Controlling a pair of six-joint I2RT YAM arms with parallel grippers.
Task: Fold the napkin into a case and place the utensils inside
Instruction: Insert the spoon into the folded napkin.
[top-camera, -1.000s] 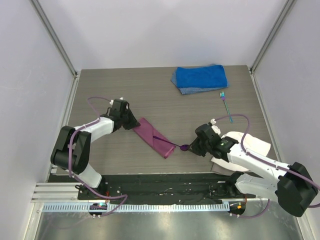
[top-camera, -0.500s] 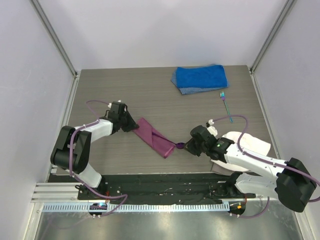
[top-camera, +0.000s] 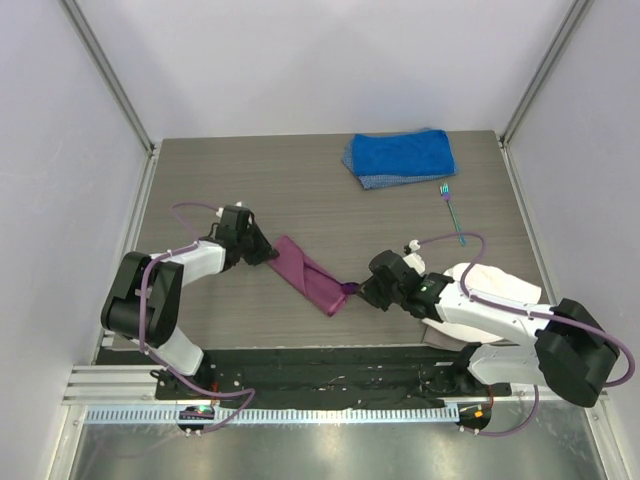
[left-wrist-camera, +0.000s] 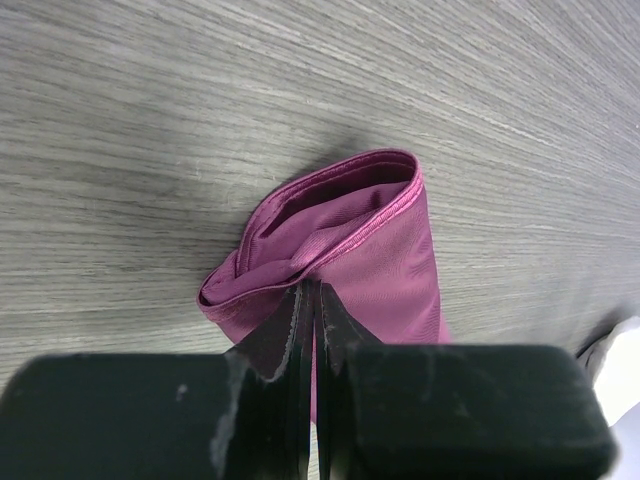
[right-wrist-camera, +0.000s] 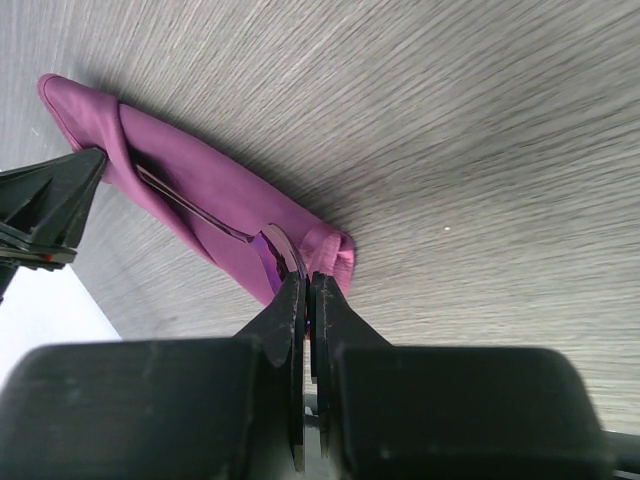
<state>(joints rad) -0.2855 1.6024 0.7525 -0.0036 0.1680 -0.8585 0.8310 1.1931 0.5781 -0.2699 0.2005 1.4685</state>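
The magenta napkin (top-camera: 310, 275) lies folded as a narrow case on the table, running from upper left to lower right. My left gripper (top-camera: 266, 252) is shut on its upper-left end (left-wrist-camera: 330, 240). My right gripper (top-camera: 358, 291) is shut on the purple bowl of the spoon (right-wrist-camera: 275, 255) at the case's lower-right end. The spoon's thin handle (right-wrist-camera: 190, 205) lies along the case, in its fold. The teal fork (top-camera: 452, 214) lies alone at the right, below the blue towel.
A thick blue towel (top-camera: 400, 156) lies at the back right. A white cloth (top-camera: 500, 290) lies under my right arm near the right edge. Frame posts stand at the back corners.
My right gripper has moved left with the spoon, bringing its bowl up to the case's lower-right end and its handle further along the case. My left gripper has stayed put.
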